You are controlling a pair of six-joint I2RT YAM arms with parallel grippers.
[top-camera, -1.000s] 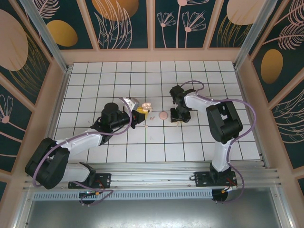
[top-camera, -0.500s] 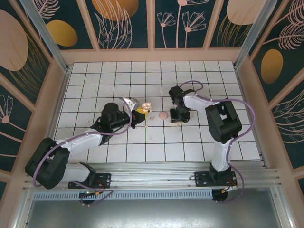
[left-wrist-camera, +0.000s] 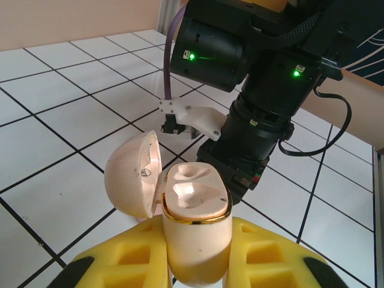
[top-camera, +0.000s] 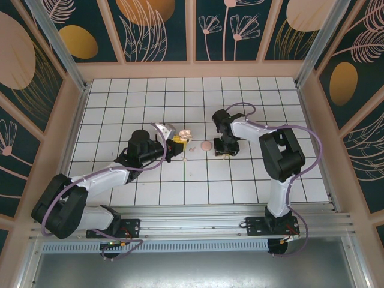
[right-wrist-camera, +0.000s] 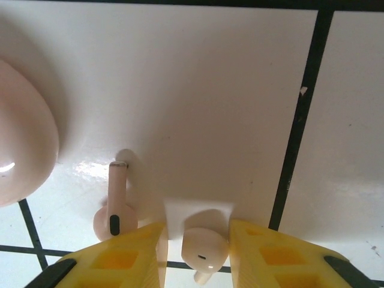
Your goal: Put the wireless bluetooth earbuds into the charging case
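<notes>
My left gripper (left-wrist-camera: 198, 241) is shut on the charging case (left-wrist-camera: 195, 207), a pale beige-pink oblong with a gold rim, and holds it upright above the tiles. Its lid (left-wrist-camera: 132, 174) hangs open to the left and both sockets are bare. From above, the case (top-camera: 183, 135) sits at the left gripper (top-camera: 179, 141) tip. My right gripper (right-wrist-camera: 197, 228) is down at the tile, open, straddling one pale earbud (right-wrist-camera: 204, 249); the right finger touches it and a gap shows on the left. The second earbud (right-wrist-camera: 114, 210) lies just outside the left finger.
A pale pink rounded object (top-camera: 206, 146) rests on the tiles between the two grippers, close to the right gripper (top-camera: 224, 151), and shows at the left edge of the right wrist view (right-wrist-camera: 24, 150). The black right wrist (left-wrist-camera: 258, 120) stands just beyond the held case.
The right gripper has edged slightly left toward the pink object. The left arm and the case have stayed put.
</notes>
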